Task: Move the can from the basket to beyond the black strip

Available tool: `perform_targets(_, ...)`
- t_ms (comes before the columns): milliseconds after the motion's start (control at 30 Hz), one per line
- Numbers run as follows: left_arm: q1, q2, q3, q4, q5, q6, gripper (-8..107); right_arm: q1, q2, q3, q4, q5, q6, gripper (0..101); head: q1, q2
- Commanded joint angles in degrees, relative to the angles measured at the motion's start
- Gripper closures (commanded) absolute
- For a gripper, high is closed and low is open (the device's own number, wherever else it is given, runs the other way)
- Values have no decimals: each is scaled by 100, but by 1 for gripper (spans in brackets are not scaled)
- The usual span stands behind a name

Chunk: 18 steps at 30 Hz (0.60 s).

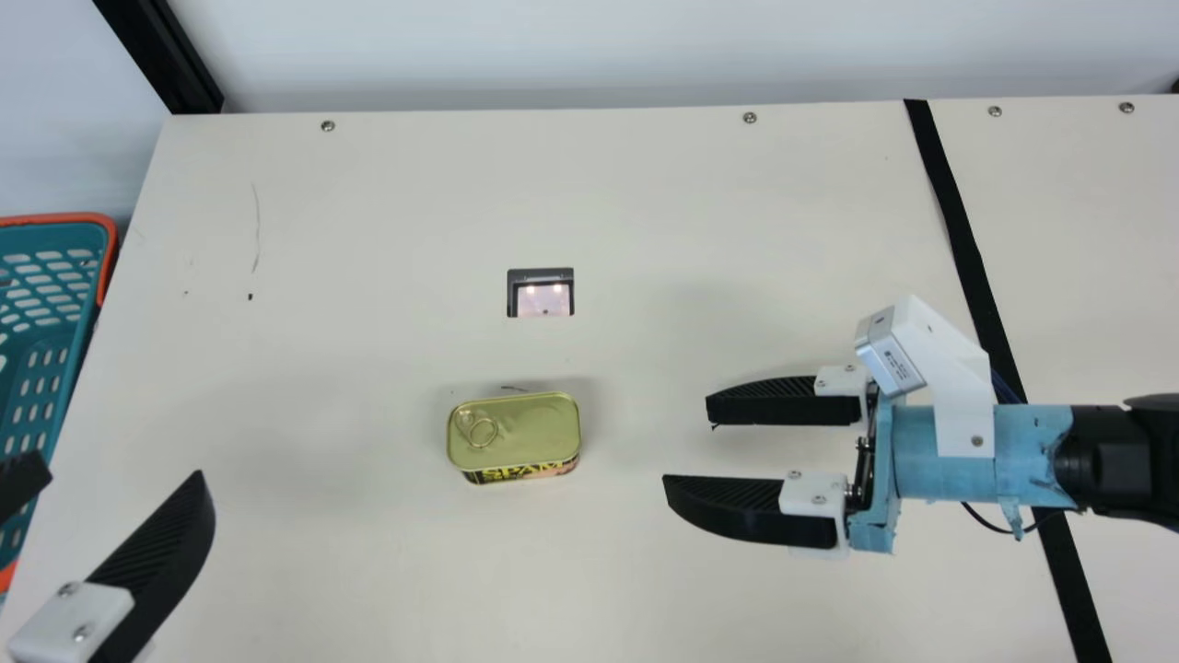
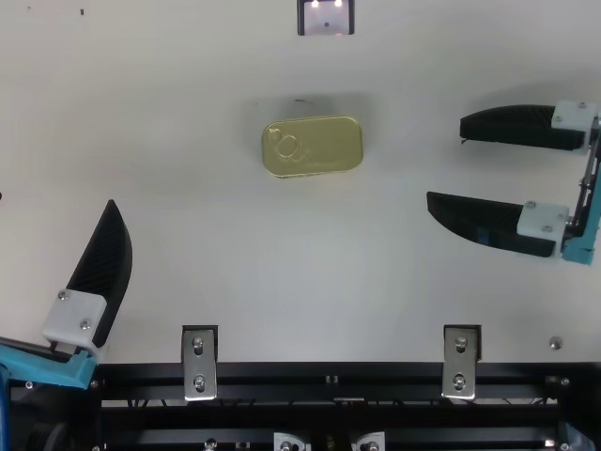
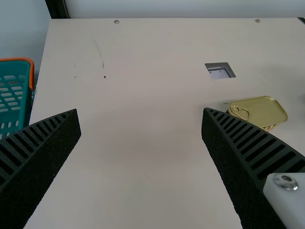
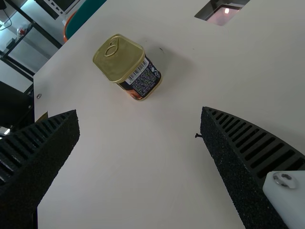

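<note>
- Black ribbed fingers on your right gripper (image 1: 687, 447) stand apart, tips pointing across the worktop (image 1: 368, 276) towards its left edge; you have the can just off those tips.
- Your left gripper (image 1: 120, 474) also has its fingers wide apart, at the worktop's left edge, towards the near-left corner.
- Can (image 1: 514, 433): you will find it flat on the worktop between the two grippers, nearer the right one, gold lid up, ring pull (image 1: 480, 431) at the end towards the left edge. It is out of the basket and on the basket's side of the black strip.
- Rectangular opening (image 1: 541, 293), dark-rimmed: you see it set in the worktop, between the can and the far edge.
- Black strip (image 1: 958, 221): noted running from the far edge towards the near edge, right of the can; your right arm (image 1: 981, 442) lies across its line, with a silver camera (image 1: 889, 354) on a white bracket (image 1: 949, 368).
- Basket (image 1: 41, 368), teal with an orange rim: you have it beside the worktop's left edge.
- Two metal brackets (image 2: 199, 362) (image 2: 460, 362) sit at the near edge.
- Screws (image 1: 750, 118) line the far edge.
</note>
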Motion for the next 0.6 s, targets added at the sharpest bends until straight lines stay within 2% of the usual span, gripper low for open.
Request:
perform_targets(0,0,0,0,0,0,0,9,32,23,7,34,-3,-28,0,-26,0)
perform_targets(567,0,0,0,0,0,0,9,540,549,51,551,-52,-526,0,-26,0)
